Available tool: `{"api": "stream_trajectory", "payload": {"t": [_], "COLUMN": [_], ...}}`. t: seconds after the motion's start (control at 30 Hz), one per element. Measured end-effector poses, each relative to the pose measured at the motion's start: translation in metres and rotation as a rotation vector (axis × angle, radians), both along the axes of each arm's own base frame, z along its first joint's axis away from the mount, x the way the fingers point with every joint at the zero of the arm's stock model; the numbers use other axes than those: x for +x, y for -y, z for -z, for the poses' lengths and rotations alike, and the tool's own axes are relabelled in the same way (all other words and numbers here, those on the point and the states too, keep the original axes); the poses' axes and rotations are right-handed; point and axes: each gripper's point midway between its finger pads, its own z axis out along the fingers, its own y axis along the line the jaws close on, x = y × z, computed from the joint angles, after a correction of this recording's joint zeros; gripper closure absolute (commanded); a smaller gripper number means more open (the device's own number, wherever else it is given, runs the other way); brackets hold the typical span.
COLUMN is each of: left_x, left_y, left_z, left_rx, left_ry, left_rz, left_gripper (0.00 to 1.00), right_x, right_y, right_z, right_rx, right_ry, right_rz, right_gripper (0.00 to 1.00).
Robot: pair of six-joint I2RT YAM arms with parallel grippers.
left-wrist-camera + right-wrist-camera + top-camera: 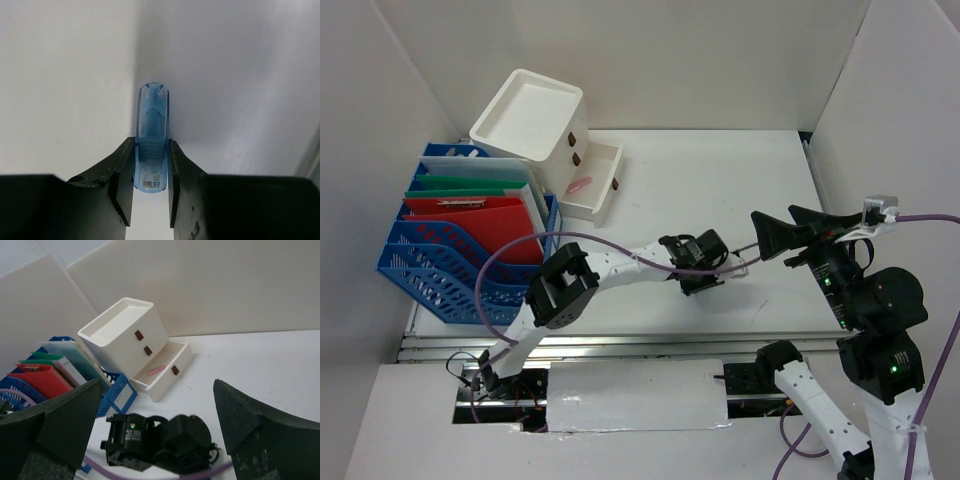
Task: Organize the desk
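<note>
Standing at the left edge of the large flat white rectangular desk (720,170), a blue plastic lattice file rack (430,270) holds red, green and white folders (480,205), and just to its right a white drawer box with brown knobs (530,110) has its lowest drawer pulled out with a small pink item (580,186) inside. Near the desk's middle the left gripper (151,170) has its jaws clamped on both sides of a slim translucent blue plastic piece (151,115) bearing a barcode label. Further right the right gripper (156,385) hovers above the desk, jaws spread wide and released.
</note>
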Motion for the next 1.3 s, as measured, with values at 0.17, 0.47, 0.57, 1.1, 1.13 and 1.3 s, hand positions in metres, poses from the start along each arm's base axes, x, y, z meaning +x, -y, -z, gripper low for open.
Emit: {"api": "stream_trajectory", "payload": {"t": [0.17,0.47,0.57,1.1,1.13,1.3], "left_x": [0.090,0.315,0.330,0.319,0.320,0.305], "left_y": [-0.051,-0.261,-0.278,-0.284,-0.286,-0.279], "left_z": [-0.036,-0.168,-0.172,-0.082,-0.085,-0.110], "left_rx": [-0.009,-0.166,-0.164,-0.016,-0.023,-0.095], "left_ry": [0.115,0.439,0.474,0.365,0.368,0.342], "left_rz": [-0.312,-1.014,-1.062,-1.098,-1.109,-1.108], "left_gripper": [1.00,1.00,1.00,0.01,0.00,0.00], "right_x": [0.000,0.007,0.008,0.015,0.016,0.021], "right_y": [0.000,-0.001,-0.002,-0.004,-0.005,-0.007], "right_z": [0.000,0.008,0.009,0.015,0.016,0.020], "right_rx": [0.000,-0.009,-0.013,-0.025,-0.027,-0.027], "right_ry": [0.000,-0.018,-0.022,-0.046,-0.049,-0.060], "right_rz": [0.003,0.004,0.004,0.002,0.001,-0.001], "right_gripper": [0.00,0.00,0.00,0.00,0.00,0.00]}}
